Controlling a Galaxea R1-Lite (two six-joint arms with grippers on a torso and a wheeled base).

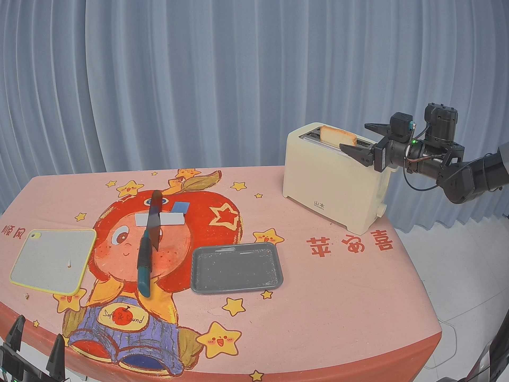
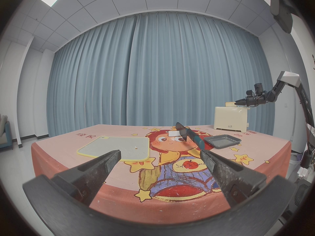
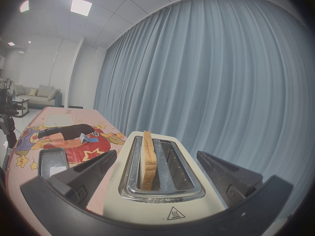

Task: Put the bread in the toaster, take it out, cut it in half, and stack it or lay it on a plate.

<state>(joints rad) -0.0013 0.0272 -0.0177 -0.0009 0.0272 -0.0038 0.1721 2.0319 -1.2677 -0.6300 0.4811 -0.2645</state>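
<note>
Hovering at the near edge of the surface (image 1: 339, 293), farthest from the toaster (image 1: 331, 179), the left gripper (image 2: 160, 152) holds its fingers apart. Closer to the toaster lie the cutting board (image 1: 53, 260), then the blue-handled knife (image 1: 148, 242), then the grey tray (image 1: 237, 267). A bread slice (image 1: 338, 135) stands upright in the toaster's slot. The right gripper (image 1: 354, 137) hangs just over the toaster with its fingers spread.

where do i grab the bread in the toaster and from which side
Grip the bread by its exposed top edge, from the toaster's right end with the gripper nearly level, one finger on each flat face. It stands upright in the toaster slot, so only the top is free.
</note>
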